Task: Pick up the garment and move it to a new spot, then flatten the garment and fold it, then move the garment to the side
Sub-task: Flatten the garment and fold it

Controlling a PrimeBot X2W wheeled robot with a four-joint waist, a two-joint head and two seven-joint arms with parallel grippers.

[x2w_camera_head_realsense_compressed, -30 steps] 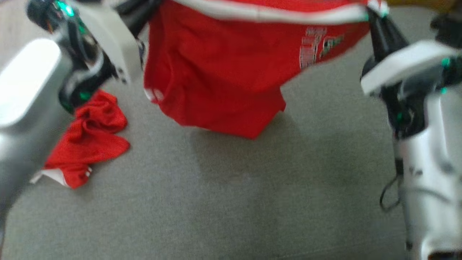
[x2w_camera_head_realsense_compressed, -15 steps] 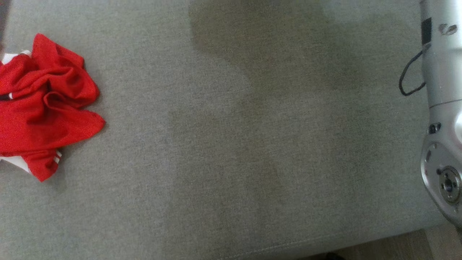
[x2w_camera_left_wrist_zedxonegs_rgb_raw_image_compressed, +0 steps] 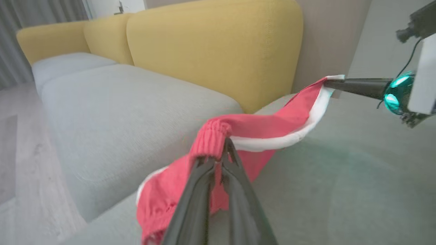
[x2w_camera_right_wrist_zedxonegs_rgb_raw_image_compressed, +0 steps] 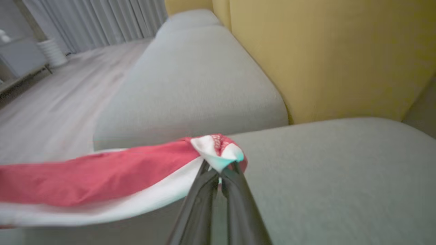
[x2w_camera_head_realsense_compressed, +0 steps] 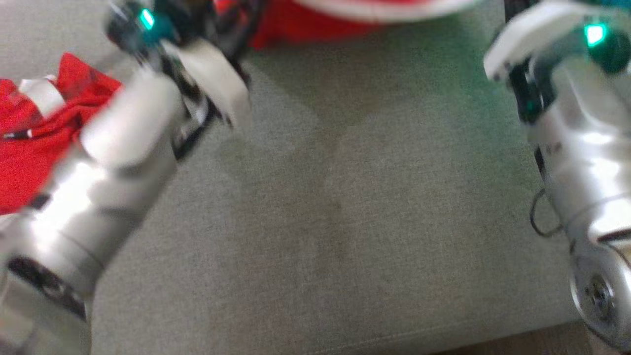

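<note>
On my feed, the wide grey woven-fabric sofa seat cushion [x2w_camera_head_realsense_compressed: 345, 222] is what carries everything. One thing lies directly on it: a crumpled red mesh garment with white trim [x2w_camera_head_realsense_compressed: 29, 158], bunched in a loose heap. To the right of that heap, I see the grey fabric run on under soft, dark shadows. Nearer me than the heap, the cushion's stitched front edge shows, with a strip of brown wooden floor [x2w_camera_head_realsense_compressed: 517, 344] just past it. Blur hides the heap's finer folds.
</note>
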